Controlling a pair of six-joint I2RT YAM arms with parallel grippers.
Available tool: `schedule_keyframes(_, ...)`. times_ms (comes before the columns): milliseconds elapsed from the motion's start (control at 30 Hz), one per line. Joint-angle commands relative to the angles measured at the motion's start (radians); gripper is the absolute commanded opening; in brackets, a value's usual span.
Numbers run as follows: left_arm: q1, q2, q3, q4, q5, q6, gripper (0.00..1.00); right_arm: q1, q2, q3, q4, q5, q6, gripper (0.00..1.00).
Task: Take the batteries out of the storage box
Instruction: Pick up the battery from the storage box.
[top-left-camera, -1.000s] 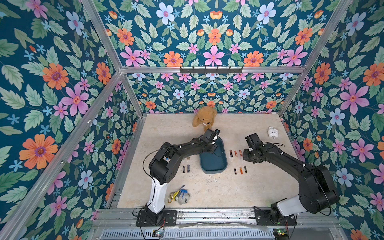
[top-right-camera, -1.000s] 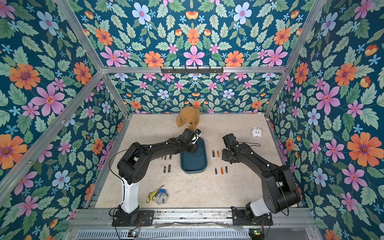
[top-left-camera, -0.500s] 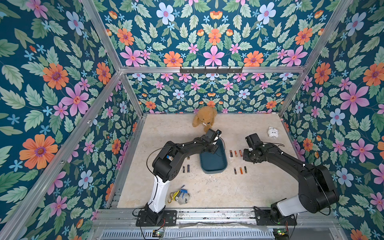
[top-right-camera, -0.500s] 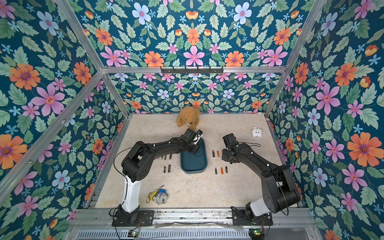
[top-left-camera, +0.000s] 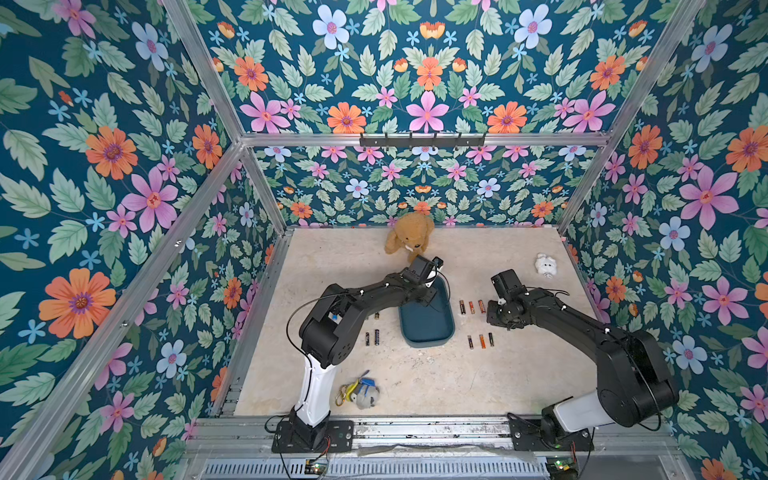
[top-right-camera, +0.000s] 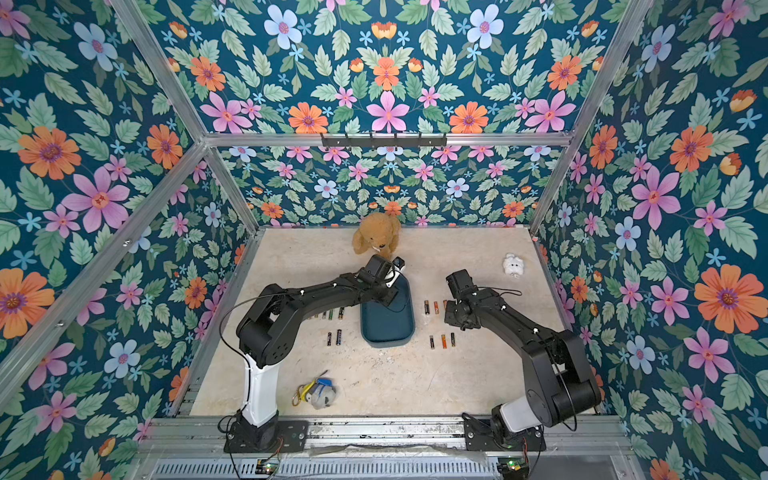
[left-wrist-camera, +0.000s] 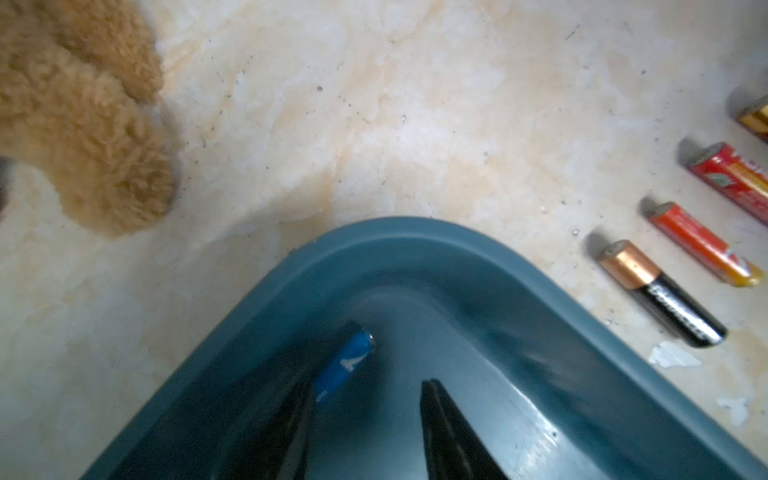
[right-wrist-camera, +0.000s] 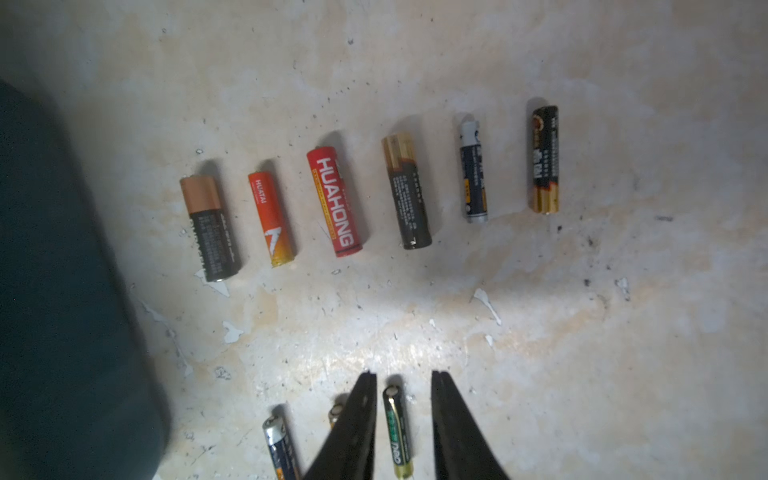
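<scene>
- Both top views: storage box (top-left-camera: 428, 328) at centre of table (top-left-camera: 415, 382); batteries (top-left-camera: 482, 341) lie in rows at its 3 and 9 o'clock; left arm (top-right-camera: 324, 291) reaches its 12 o'clock end.
- Left wrist: left gripper (left-wrist-camera: 368, 384) spread inside the storage box; blue battery (left-wrist-camera: 345, 361) lies against one finger, unpinched.
- Right wrist: right gripper (right-wrist-camera: 403, 376) narrowly parted, straddling green battery (right-wrist-camera: 397, 432) on the table, with a gap showing.
</scene>
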Motion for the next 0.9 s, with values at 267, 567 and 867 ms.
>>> schedule_keyframes(267,-0.001,0.048,0.036,0.005,0.006,0.028,0.48,0.002,0.000,-0.009,0.013,-0.001,0.006,0.29)
schedule_keyframes(567,-0.001,0.053,0.041,0.024,-0.030,0.059,0.48,0.000,0.006,-0.017,0.022,-0.007,0.010,0.29)
schedule_keyframes(867,0.001,0.090,0.054,-0.004,-0.035,0.071,0.48,0.000,0.015,-0.018,0.029,-0.009,0.009,0.29)
